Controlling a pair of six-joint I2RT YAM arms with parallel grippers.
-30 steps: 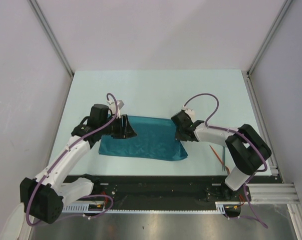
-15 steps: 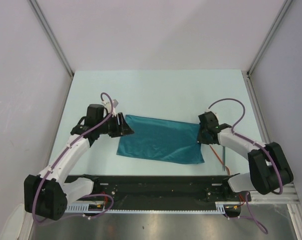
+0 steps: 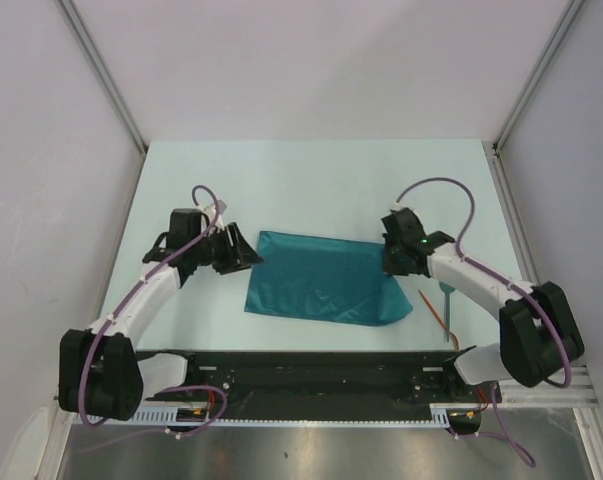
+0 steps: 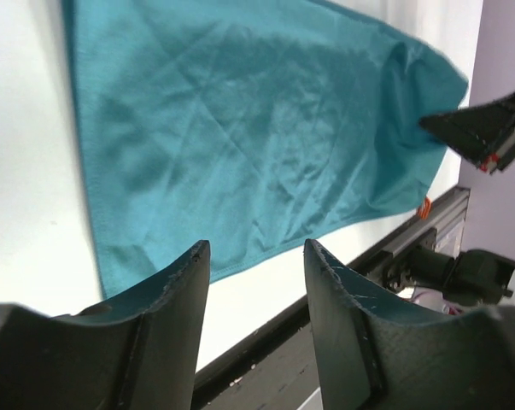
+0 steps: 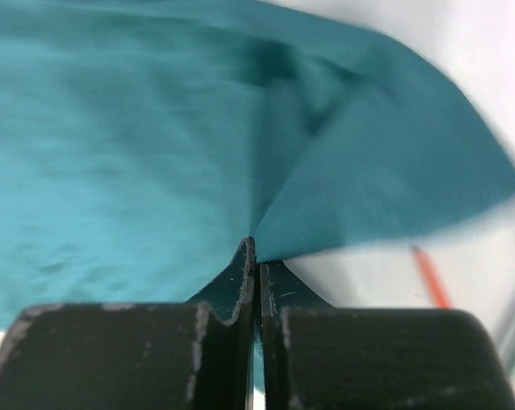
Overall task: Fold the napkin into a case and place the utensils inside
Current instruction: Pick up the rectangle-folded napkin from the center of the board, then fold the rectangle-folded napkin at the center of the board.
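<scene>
The napkin (image 3: 321, 288) is seen spread flat near the middle of the table (image 3: 301, 175), a teal cloth in a skewed rectangle, softly creased and faintly glossy. Its right edge is gathered into a raised fold and pinched by the right gripper (image 3: 398, 262), whose jaws are pressed together on the fabric. The left gripper (image 3: 243, 252) is held just off the cloth's left edge, jaws parted to a moderate gap, nothing gripped. An orange-red utensil (image 3: 432, 310) is laid just right of the napkin's near right corner.
</scene>
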